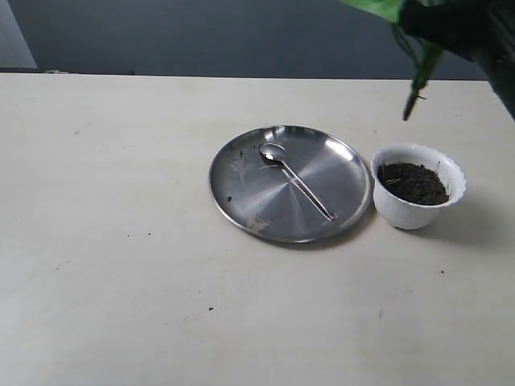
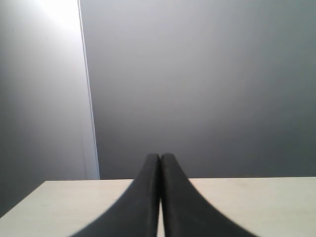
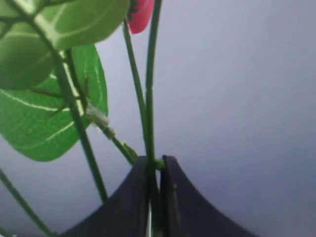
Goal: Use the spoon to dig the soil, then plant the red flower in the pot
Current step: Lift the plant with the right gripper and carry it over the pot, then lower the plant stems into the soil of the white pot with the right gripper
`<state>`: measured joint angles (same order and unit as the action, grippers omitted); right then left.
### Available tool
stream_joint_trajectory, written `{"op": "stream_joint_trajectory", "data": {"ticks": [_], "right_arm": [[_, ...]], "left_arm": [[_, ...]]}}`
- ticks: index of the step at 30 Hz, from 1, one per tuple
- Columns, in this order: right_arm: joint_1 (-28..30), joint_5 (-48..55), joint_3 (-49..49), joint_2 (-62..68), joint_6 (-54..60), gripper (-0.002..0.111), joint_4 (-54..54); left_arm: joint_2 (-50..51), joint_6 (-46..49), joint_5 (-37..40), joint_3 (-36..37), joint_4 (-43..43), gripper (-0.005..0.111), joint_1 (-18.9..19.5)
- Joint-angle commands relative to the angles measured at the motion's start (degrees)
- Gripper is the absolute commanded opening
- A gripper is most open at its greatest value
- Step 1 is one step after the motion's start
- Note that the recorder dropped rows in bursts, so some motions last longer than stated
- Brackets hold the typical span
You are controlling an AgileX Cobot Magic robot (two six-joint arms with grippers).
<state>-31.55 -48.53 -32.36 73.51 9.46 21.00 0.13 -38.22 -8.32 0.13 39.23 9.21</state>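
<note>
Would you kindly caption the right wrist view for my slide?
Right gripper clamped on thin green stems of the red flower.

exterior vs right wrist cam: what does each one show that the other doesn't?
Exterior only: the table, the plate with the spoon lying on it, and beside the plate the pot with soil in it.
Right wrist only: the right pincer shut on thin green stems, plus a bit of red bloom.
Both: the flower, its green stalk and leaves. In the exterior view the stalk tip hangs clear of the pot.
</note>
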Motion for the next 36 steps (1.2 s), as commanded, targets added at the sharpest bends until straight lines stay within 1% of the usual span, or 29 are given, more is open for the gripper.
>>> {"op": "stream_joint_trajectory", "data": {"ticks": [1, 3, 6, 10, 14, 24, 29, 30, 32, 36], "right_arm": [[8.02, -8.3, 6.53, 0.68, -12.58, -0.001, -0.74], [11.11, -13.14, 8.3, 2.32, -17.94, -0.001, -5.32], [14.36, -14.55, 8.68, 4.97, -18.86, -0.001, -10.92], [15.51, -14.23, 8.82, 8.99, -21.27, -0.001, -13.94], [15.51, -16.09, 9.18, 11.98, -21.42, -0.001, -21.0], [15.51, -15.75, 9.18, 18.78, -15.71, -0.001, -20.62], [15.51, -13.32, 9.18, 25.01, -11.74, -0.001, -21.0], [15.51, -13.21, 9.18, 28.1, -11.78, -0.001, -21.0], [15.51, -13.34, 9.18, 30.21, -12.01, -0.001, -21.0], [15.51, -13.69, 9.18, 30.12, -12.01, -0.001, -21.0]], "left_arm": [[-0.13, -0.19, -0.26, -0.13, -0.41, 0.0, -0.28], [-0.13, -0.19, -0.26, -0.13, -0.41, 0.0, -0.28], [-0.13, -0.19, -0.26, -0.13, -0.41, 0.0, -0.28], [-0.13, -0.19, -0.26, -0.13, -0.41, 0.0, -0.28], [-0.13, -0.19, -0.26, -0.13, -0.41, 0.0, -0.28], [-0.13, -0.19, -0.26, -0.13, -0.41, 0.0, -0.28], [-0.13, -0.19, -0.26, -0.13, -0.41, 0.0, -0.28], [-0.13, -0.19, -0.26, -0.13, -0.41, 0.0, -0.28], [-0.13, -0.19, -0.26, -0.13, -0.41, 0.0, -0.28], [-0.13, -0.19, -0.26, -0.13, -0.41, 0.0, -0.28]]}}
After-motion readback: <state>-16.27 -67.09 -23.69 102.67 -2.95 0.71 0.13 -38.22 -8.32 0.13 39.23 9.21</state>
